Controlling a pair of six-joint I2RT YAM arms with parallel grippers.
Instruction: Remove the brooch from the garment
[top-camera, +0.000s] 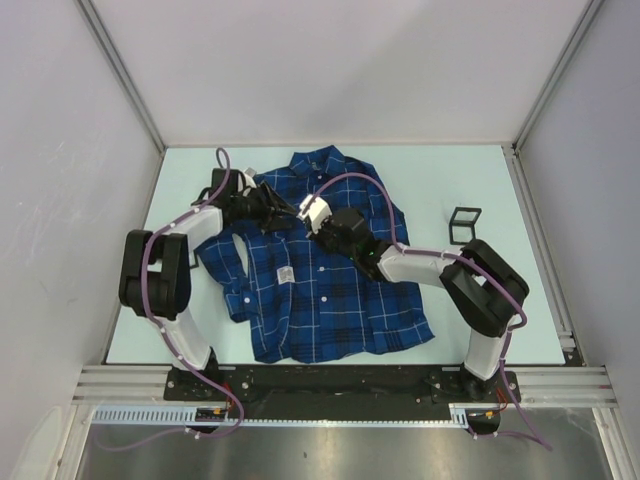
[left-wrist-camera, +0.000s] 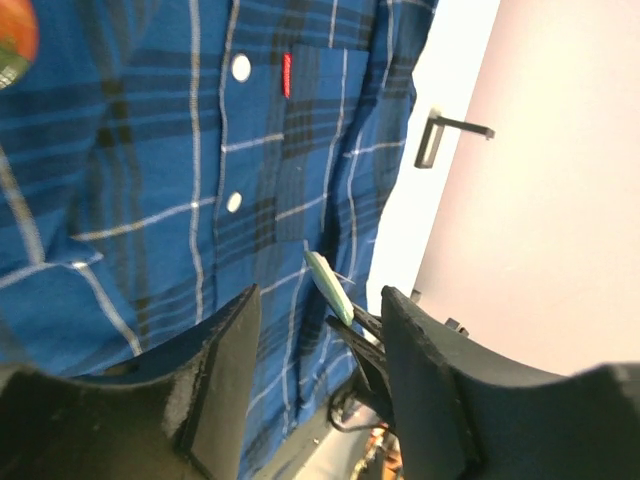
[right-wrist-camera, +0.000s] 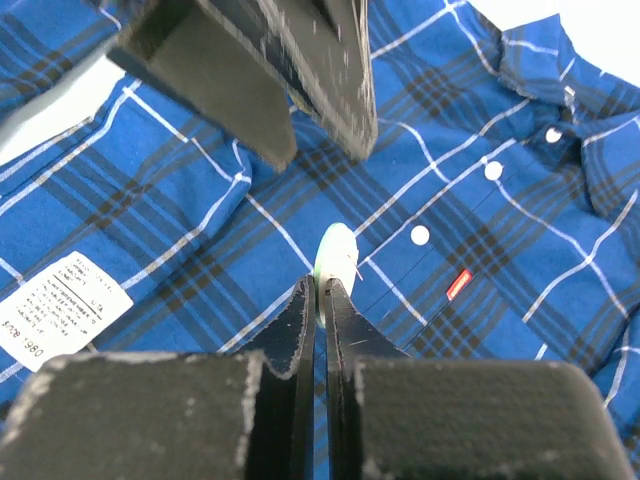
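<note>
Pale-green brooch pinched in closed right gripper over plaid garment; left gripper spread, holding nothing.

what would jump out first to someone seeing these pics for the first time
A dark blue plaid shirt lies spread flat on the pale table, and both arms meet over its chest. There the right gripper is shut on a small pale green piece at the shirt front, possibly the brooch. The left gripper hangs open close by it.
</note>
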